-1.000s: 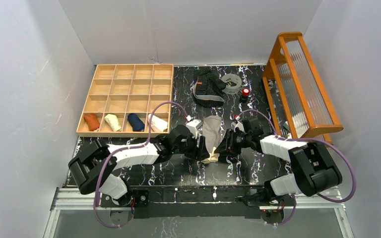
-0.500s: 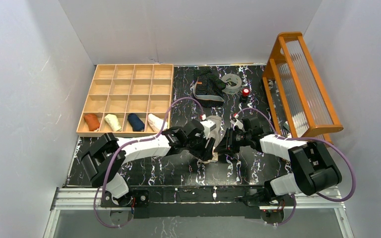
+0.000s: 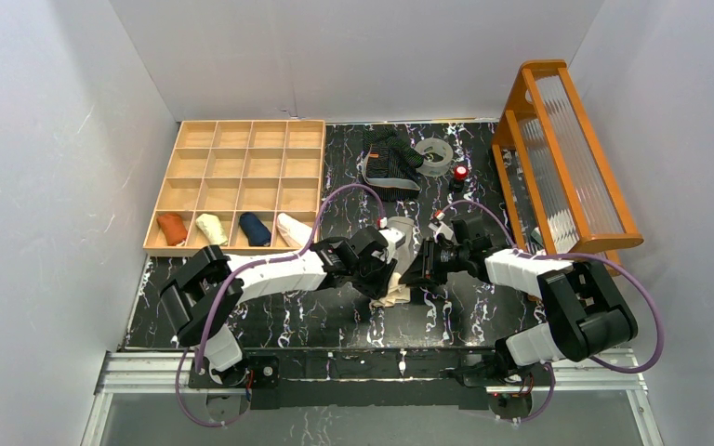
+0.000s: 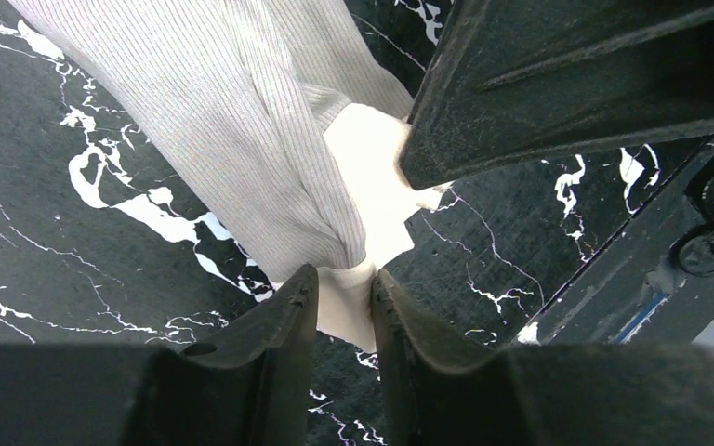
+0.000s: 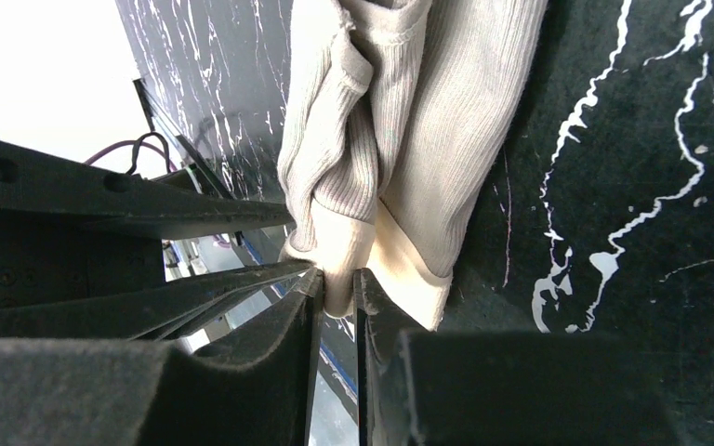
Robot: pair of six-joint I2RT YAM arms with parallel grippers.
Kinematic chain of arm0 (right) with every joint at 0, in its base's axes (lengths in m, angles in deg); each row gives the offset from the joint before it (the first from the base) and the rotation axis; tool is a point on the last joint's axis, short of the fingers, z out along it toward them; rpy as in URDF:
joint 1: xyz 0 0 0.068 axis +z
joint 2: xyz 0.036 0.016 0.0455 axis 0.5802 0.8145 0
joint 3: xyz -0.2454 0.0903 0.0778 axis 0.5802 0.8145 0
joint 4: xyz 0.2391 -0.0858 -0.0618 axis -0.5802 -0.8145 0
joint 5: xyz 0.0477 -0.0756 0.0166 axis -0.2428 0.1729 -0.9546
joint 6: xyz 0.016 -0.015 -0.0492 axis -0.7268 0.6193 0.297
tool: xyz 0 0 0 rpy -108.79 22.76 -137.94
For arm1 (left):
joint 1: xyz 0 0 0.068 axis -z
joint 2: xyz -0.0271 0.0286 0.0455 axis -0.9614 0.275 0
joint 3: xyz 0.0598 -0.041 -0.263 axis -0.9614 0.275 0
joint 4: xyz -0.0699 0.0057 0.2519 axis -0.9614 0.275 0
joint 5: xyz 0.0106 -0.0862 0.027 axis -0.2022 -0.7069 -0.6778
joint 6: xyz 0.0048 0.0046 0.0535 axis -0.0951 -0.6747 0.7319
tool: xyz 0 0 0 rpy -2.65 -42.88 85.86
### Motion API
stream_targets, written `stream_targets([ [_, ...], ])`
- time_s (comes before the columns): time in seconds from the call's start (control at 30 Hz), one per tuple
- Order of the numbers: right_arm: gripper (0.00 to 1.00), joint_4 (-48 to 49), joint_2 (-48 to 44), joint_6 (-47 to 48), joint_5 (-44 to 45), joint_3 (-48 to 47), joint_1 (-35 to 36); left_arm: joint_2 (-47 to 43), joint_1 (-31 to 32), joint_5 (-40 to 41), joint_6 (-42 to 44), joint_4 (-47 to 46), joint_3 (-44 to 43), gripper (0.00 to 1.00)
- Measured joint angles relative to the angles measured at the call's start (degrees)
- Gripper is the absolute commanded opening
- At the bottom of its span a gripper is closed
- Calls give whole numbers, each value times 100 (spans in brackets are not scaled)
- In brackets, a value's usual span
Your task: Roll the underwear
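Observation:
The beige-grey underwear (image 3: 398, 240) lies lengthwise at the middle of the black marbled table, its cream near end bunched. My left gripper (image 3: 389, 283) is closing on that cream end (image 4: 346, 297), which lies between both fingers. From the right, my right gripper (image 3: 413, 277) is shut on the same near hem (image 5: 339, 279). In the left wrist view the ribbed cloth (image 4: 260, 139) runs away from the jaws, and the right gripper's finger (image 4: 567, 84) sits close above it. A black striped underwear (image 3: 389, 160) lies crumpled at the back of the table.
A wooden compartment tray (image 3: 246, 167) at the back left holds several rolled garments in its front row. A clear tape ring (image 3: 434, 153) and a small red-topped object (image 3: 460, 173) sit near the striped garment. An orange wooden rack (image 3: 562, 158) stands along the right side.
My left arm has turned at the garment's near end and is closing on the cream hem. The right gripper has closed on the same end.

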State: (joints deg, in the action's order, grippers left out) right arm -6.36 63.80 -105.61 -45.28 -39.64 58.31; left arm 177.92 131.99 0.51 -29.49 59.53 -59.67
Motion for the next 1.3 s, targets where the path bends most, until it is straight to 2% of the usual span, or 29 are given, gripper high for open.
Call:
stream_targets([
  [0.1, 26, 0, 4, 33, 0, 0, 11, 0, 2, 0, 15, 20, -26, 18],
  [0.33, 26, -28, 9, 105, -42, -98, 35, -2, 2, -39, -2, -37, -37, 1],
  [0.63, 25, -70, 9, 308, -81, -203, 142, -372, -13, 297, -326, -243, 33, 0],
  [0.83, 32, -146, 9, 527, -79, -363, 245, -944, -109, 509, -566, -496, 295, 0],
  [0.97, 34, -144, 20, 638, -79, -560, 299, -997, -160, 520, -706, -754, 468, 0],
  [1.07, 36, -114, 426, 616, -98, -739, 407, -973, -160, 404, -883, -1021, 542, 0],
  [1.13, 54, -181, 568, 629, 0, -739, 522, -973, -160, 402, -935, -1080, 542, 0],
  [1.17, 59, -223, 555, 645, 59, -723, 560, -973, -160, 402, -949, -1091, 544, 0],
  [1.23, 60, -280, 334, 584, 284, -509, 568, -973, -162, 391, -966, -1093, 549, 0],
  [1.3, 55, -350, -4, 350, 562, -382, 568, -973, -162, 332, -968, -1095, 562, 0],
])
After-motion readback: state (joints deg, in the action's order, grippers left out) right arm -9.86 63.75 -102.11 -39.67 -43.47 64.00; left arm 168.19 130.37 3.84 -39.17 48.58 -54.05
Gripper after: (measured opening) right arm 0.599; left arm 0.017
